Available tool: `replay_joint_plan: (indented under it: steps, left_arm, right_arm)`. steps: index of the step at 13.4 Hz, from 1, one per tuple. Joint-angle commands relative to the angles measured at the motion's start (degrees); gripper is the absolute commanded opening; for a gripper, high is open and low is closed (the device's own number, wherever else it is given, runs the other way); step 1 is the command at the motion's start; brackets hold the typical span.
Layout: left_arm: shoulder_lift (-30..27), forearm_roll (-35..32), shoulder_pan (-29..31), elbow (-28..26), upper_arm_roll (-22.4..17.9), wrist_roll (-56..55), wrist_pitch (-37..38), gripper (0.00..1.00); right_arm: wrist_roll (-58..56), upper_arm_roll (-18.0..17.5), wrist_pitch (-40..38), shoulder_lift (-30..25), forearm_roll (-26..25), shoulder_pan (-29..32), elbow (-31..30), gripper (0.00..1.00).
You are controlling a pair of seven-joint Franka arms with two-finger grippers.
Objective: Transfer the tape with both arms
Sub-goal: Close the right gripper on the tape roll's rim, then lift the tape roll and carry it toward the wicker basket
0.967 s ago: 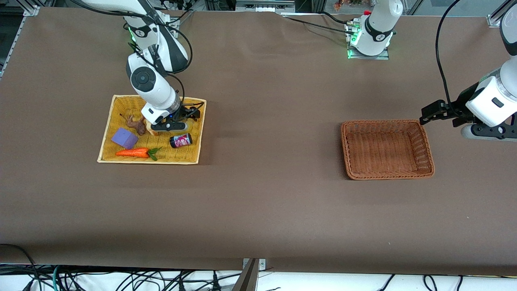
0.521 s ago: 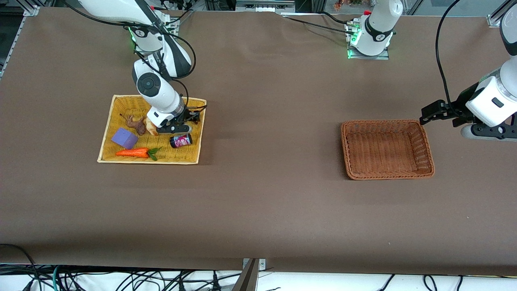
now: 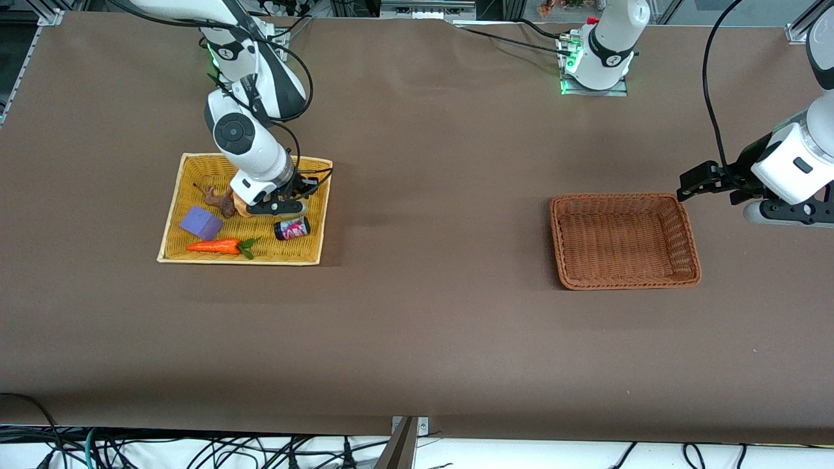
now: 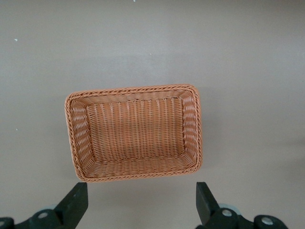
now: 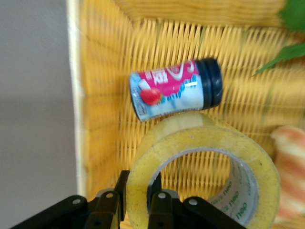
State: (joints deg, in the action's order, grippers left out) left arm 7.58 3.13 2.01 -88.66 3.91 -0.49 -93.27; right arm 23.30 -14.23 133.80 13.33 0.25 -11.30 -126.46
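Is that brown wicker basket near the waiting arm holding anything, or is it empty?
Empty. The brown wicker basket shows only its bare woven floor in the left wrist view, and the front view agrees.

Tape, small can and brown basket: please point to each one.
tape [image 5: 157,143]: right wrist view, yellowish outer band.
small can [image 3: 291,228]: front view, pink label.
brown basket [image 3: 689,234]: front view, rim.

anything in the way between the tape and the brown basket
Nothing visible. The right gripper is shut on the tape in the yellow tray. Bare table runs from there to the brown basket, and the left gripper hangs open at the basket's edge.
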Motion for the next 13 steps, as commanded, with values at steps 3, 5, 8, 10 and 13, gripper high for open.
replay_joint_plan:
  steps: [3, 5, 8, 10, 13]
  left_arm:
    - [0.4, 1.3, 0.4, 1.5, 0.0, 1.2, 0.6, 1.00]
    - [0.4, 1.3, 0.4, 1.5, 0.0, 1.2, 0.6, 1.00]
    - [0.4, 1.3, 0.4, 1.4, 0.0, 1.1, 0.6, 1.00]
    - [0.4, 1.3, 0.4, 1.4, 0.0, 1.2, 0.6, 1.00]
    - [0.4, 1.3, 0.3, 1.4, 0.0, 1.2, 0.6, 1.00]
  right_arm:
    - [3.4, -3.1, -17.6, -0.7, -0.2, -1.6, 17.5, 0.00]
    - [10.8, -3.1, -18.3, 2.2, 0.0, -6.9, 22.1, 0.00]
    - [24.6, -3.0, -18.3, 11.3, -0.7, -15.7, 32.3, 0.00]
    - [34.9, -2.8, -17.7, 18.7, -4.4, -21.4, 38.8, 0.00]
    - [45.8, -2.7, -14.7, 29.3, -8.9, -27.8, 48.6, 0.00]
